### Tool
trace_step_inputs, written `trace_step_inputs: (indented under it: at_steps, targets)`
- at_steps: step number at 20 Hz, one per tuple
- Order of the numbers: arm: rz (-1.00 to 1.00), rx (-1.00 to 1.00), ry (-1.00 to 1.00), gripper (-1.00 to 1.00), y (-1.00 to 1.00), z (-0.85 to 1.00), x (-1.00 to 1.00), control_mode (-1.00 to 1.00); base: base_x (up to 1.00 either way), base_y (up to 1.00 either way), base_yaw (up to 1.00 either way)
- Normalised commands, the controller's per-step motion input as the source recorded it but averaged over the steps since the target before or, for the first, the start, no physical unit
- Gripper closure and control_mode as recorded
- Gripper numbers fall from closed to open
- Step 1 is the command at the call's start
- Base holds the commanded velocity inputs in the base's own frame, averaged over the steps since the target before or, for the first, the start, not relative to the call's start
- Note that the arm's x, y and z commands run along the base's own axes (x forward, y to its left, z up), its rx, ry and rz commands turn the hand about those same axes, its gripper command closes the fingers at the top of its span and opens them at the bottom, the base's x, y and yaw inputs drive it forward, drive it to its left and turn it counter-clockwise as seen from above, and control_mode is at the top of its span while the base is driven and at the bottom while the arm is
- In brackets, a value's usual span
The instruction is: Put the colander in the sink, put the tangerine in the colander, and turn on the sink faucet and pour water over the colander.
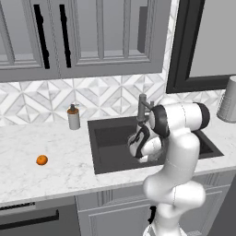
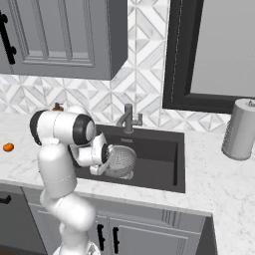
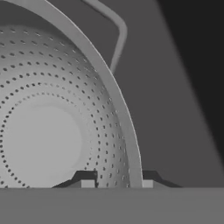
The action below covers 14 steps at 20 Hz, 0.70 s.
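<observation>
**Where everything sat around the sink**

The sink (image 2: 164, 164) was set in the worktop (image 1: 55, 177). The colander (image 2: 121, 160) was inside the sink, near the middle of its front side in the right base view. The pincer (image 3: 117, 183) sat over the colander's rim, one tip inside and one outside. The sink faucet (image 2: 129, 118) stood behind the sink. The soap dispenser (image 1: 73, 117) stood left of the sink, by the wall. The tangerine (image 1: 42, 160) lay on the worktop, well apart to the left.
</observation>
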Motion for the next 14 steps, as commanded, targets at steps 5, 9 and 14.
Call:
trace_step_inputs:
  at_steps: [5, 9, 14]
  targets:
    - [-0.22, 0.00, -0.17, -1.00, 0.33, -0.11, -0.08, -1.00, 0.00, 0.00, 0.00]
    - [-0.18, 0.00, -0.23, -1.00, 0.32, 0.31, -0.46, -1.00, 0.00, 0.00, 0.00]
    - [-0.19, 0.00, -0.26, -1.00, 0.53, 0.70, -0.63, -1.00, 0.00, 0.00, 0.00]
